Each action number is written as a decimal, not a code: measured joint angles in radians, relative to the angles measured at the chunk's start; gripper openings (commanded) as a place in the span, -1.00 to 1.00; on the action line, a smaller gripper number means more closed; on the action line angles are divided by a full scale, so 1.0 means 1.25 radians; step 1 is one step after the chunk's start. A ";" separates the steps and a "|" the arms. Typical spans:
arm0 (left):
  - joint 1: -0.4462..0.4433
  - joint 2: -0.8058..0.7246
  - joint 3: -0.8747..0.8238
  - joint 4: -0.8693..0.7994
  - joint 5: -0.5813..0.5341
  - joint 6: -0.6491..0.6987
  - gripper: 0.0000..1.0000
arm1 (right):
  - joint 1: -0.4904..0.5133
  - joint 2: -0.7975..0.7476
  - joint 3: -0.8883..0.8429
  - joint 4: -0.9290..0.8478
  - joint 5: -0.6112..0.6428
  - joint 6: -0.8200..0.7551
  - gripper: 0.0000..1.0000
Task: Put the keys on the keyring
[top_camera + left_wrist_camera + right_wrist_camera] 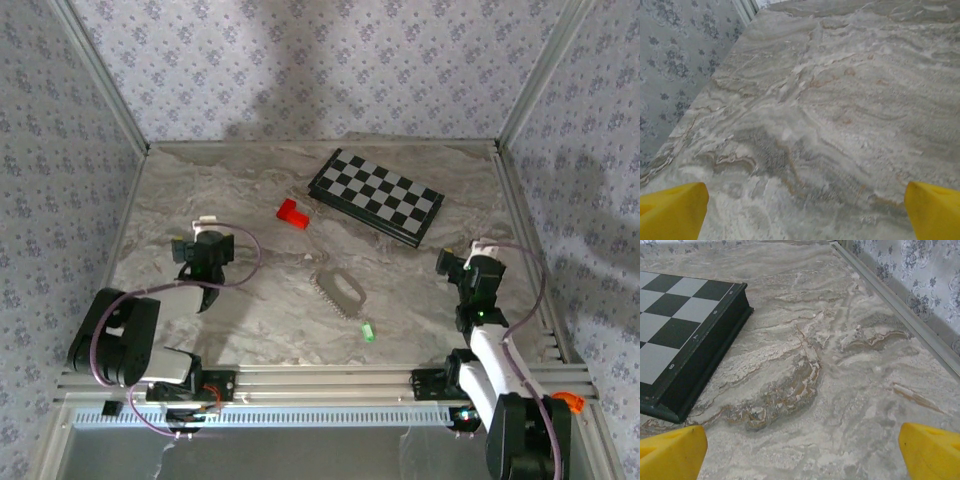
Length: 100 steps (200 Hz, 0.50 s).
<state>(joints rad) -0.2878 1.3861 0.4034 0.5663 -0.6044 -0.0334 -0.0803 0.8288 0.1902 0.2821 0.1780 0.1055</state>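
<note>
green key (368, 331) lies just off the near end of the slanting keyring (339, 292); right gripper (802, 452) is nearer than left gripper (802, 210), both spread wide, empty

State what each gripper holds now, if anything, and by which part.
Nothing is held. The left gripper and right gripper are open and empty; the small green key and silvery toothed metal keyring lie on the marble table.

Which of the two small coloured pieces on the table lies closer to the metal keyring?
The green key, lying just beside the keyring without touching it; the red block lies farther away, near the chessboard.
</note>
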 measured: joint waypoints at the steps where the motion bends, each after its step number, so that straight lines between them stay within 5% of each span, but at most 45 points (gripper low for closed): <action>1: 0.000 0.001 0.001 0.000 0.000 0.000 0.99 | 0.000 0.002 0.000 0.003 0.000 -0.001 0.99; 100: 0.037 0.012 0.025 0.022 0.074 0.025 0.99 | -0.013 0.191 0.000 0.205 -0.030 -0.014 0.99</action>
<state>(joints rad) -0.2413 1.4006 0.4347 0.5941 -0.5121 -0.0021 -0.0963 1.0672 0.1898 0.5385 0.1406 0.0879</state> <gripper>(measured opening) 0.997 0.995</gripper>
